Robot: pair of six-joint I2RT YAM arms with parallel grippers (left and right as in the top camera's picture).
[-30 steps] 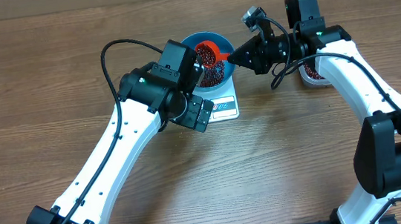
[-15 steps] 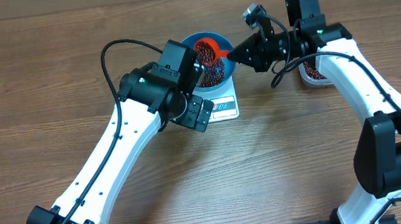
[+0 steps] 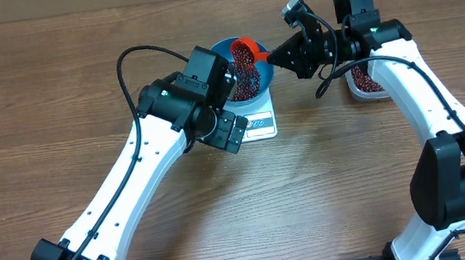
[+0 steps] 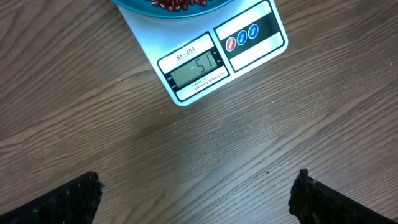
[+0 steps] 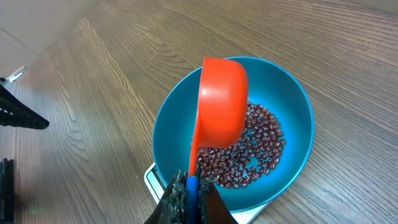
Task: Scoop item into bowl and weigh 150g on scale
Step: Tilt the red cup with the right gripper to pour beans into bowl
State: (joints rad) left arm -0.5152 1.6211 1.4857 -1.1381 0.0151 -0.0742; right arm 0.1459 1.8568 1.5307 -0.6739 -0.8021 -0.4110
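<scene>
Two claws share this job; read them from left to right. The left claw (image 4: 196,202) is released, jaws spread wide and grasping nothing, and it hovers over bare worktop (image 4: 93,124) just in front of the scale (image 4: 217,59). Treat this as a viewing station: its camera looks straight down on the display (image 4: 196,67), so you can watch the reading while the other arm doses. The digits are lit and clear enough to read, so you can check the weight. The scale lies flat on the worktop and carries the bowl (image 5: 292,112) on its platform, so every grain that lands in the bowl registers. The beans (image 5: 249,155) lie in a shallow layer on the bowl's floor, well below the rim. Over the bowl, the orange scoop (image 5: 221,102) is rolled onto its side with its mouth turned toward the interior, a pouring attitude that sends falling grains inside the rim. You can see that grains remain in it. The right claw (image 5: 193,196) is clenched on the scoop's handle, gripping it at the far end so the fingers stay clear of the bowl. At the far right, the clear tub (image 3: 366,84) holds the supply of beans, partly hidden under the right arm.
</scene>
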